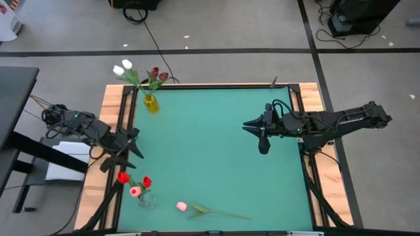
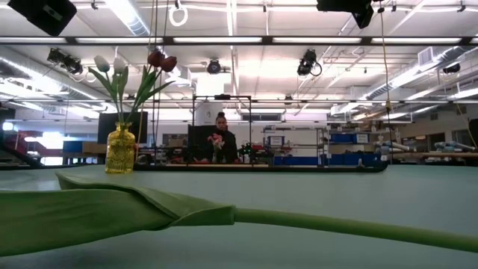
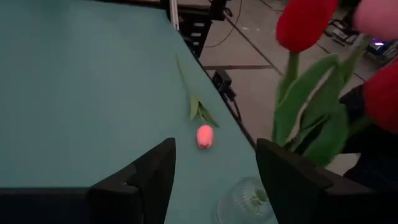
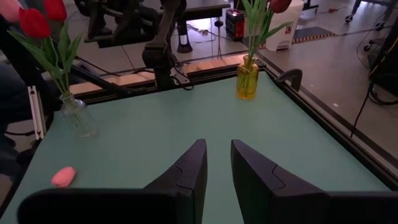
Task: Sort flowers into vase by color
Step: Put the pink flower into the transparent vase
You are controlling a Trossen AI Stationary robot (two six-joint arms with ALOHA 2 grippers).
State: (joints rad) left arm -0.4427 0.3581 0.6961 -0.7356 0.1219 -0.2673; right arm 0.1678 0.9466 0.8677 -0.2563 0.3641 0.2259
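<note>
A pink tulip (image 1: 182, 206) lies flat on the green table near its near edge, stem (image 1: 226, 214) running toward the right; its leaf and stem (image 2: 224, 217) fill the low view's foreground. A clear vase (image 1: 147, 200) at the near left holds red and pink tulips (image 1: 134, 185). A yellow vase (image 1: 151, 103) at the far left holds white and maroon tulips (image 1: 139, 71). My left gripper (image 1: 126, 152) hovers open by the clear vase (image 3: 245, 199), the pink tulip (image 3: 204, 135) beyond its fingers. My right gripper (image 1: 252, 128) hangs over the table's right half, open by a narrow gap (image 4: 217, 155).
Wooden rails (image 1: 115, 111) frame the green table. Open mat lies between the two arms (image 1: 197, 144). In the room behind the table a person (image 2: 220, 138) is seen. Cables and equipment lie on the floor beyond the far edge (image 1: 141, 13).
</note>
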